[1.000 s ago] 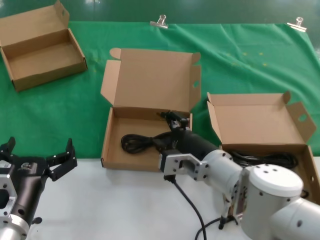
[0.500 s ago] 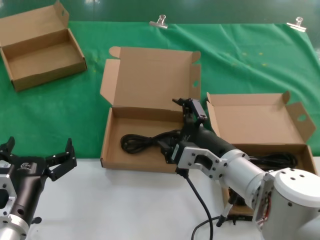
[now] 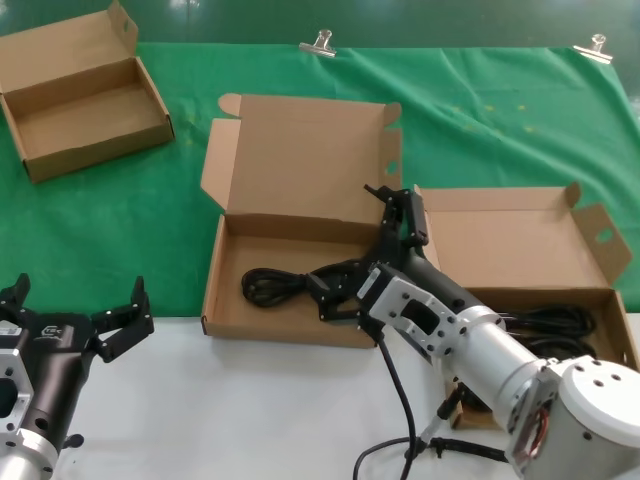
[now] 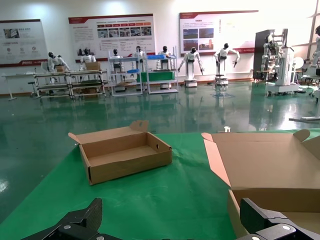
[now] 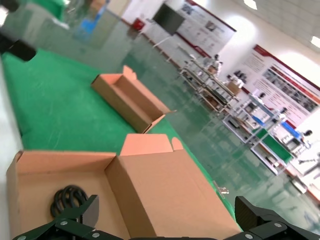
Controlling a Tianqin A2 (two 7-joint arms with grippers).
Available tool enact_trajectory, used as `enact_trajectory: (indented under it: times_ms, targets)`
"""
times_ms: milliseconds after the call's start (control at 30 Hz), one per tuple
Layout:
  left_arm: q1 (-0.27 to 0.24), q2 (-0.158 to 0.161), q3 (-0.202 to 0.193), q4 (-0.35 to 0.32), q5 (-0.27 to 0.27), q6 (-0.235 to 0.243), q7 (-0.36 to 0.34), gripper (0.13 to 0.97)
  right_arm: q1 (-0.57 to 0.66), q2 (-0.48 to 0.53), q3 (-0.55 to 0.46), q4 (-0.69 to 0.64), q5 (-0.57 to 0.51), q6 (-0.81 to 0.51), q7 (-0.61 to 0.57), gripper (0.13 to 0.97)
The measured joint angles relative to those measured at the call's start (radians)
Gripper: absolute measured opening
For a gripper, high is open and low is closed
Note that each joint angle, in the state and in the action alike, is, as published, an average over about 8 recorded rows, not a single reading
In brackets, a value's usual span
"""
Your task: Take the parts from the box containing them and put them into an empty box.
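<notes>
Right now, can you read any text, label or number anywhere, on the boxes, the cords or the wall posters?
Cardboard boxes: plain, no print visible.
Black power cord: no readable marking.
Wall posters in the left wrist view: text and pictures present, too small to read.
Wall posters in the right wrist view: too blurred to read.
Left gripper: a small light mark, unreadable.

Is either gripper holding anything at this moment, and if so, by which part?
Nothing is held. The right gripper is open and empty above the middle box, where a cord lies; the left gripper is open and empty.
</notes>
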Motion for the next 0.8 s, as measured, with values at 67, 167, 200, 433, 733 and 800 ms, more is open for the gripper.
enact_trajectory:
  times_ms: [67, 167, 200, 433, 733, 800]
  targets:
    - [0.000, 0.000, 0.000, 0.000, 0.000, 0.000, 0.000, 0.966, -0.023, -0.006, 0.031, 0.005, -0.025, -0.010, 0.035, 0.932]
    - [0.000, 0.000, 0.000, 0.000, 0.000, 0.000, 0.000, 0.966, -0.058, -0.016, 0.077, 0.013, -0.063, -0.024, 0.088, 0.951]
    - [0.000, 0.000, 0.000, 0.000, 0.000, 0.000, 0.000, 0.966, -0.070, -0.019, 0.093, 0.016, -0.076, -0.029, 0.105, 0.953]
    - [0.000, 0.000, 0.000, 0.000, 0.000, 0.000, 0.000, 0.966, -0.150, -0.040, 0.200, 0.033, -0.165, -0.063, 0.228, 0.966]
    - [0.000, 0.000, 0.000, 0.000, 0.000, 0.000, 0.000, 0.966, -0.256, -0.069, 0.340, 0.057, -0.281, -0.107, 0.389, 0.966]
    - [0.000, 0.000, 0.000, 0.000, 0.000, 0.000, 0.000, 0.966, -0.279, -0.075, 0.370, 0.062, -0.306, -0.117, 0.424, 0.966]
